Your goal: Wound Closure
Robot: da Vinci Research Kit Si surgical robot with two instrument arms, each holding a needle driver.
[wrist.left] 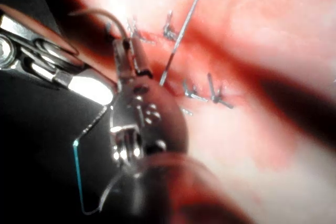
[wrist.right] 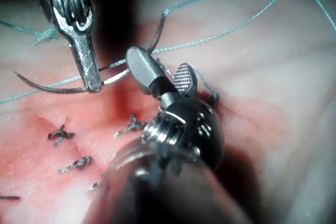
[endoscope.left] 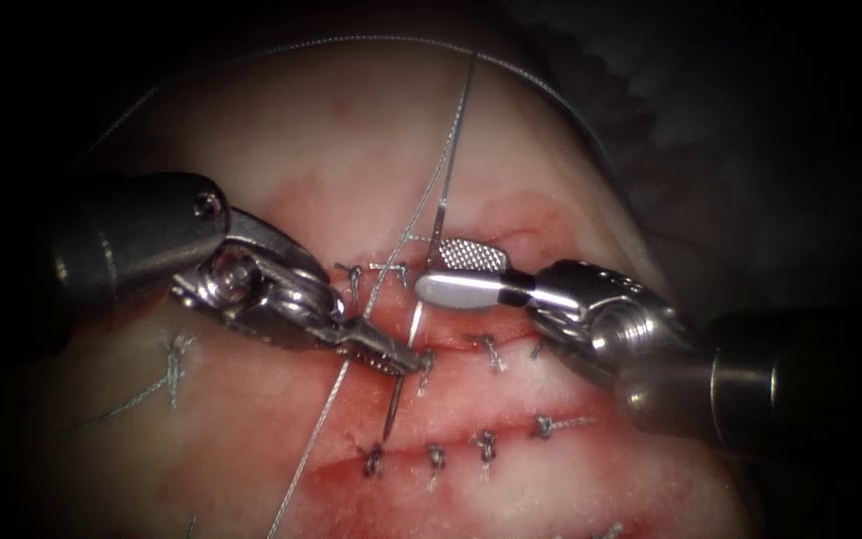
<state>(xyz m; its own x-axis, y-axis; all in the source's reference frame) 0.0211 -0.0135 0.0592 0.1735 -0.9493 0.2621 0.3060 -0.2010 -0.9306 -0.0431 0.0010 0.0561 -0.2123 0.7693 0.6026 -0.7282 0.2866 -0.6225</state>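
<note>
My left tool (endoscope.left: 406, 364) comes in from the left, jaws shut on the curved needle (endoscope.left: 391, 414) near the middle of its curve. The needle stands steeply over the upper cut (endoscope.left: 471, 334); its dark pointed end hangs free above the tissue (endoscope.left: 251, 399). Its tail end rises past the tips of my right tool (endoscope.left: 431, 272), whose jaws stand open and hold nothing. In the right wrist view the open jaws (wrist.right: 157, 62) flank the needle (wrist.right: 47, 86), held by the left tool (wrist.right: 93, 80). Thread (endoscope.left: 456, 120) leaves the tail end.
A second cut (endoscope.left: 461, 454) lies nearer the camera, with several stitches along it. Knotted stitches (endoscope.left: 391, 269) also sit along the upper cut. A long thread (endoscope.left: 316, 439) crosses the tissue towards the lower left. Red fluid stains both cuts.
</note>
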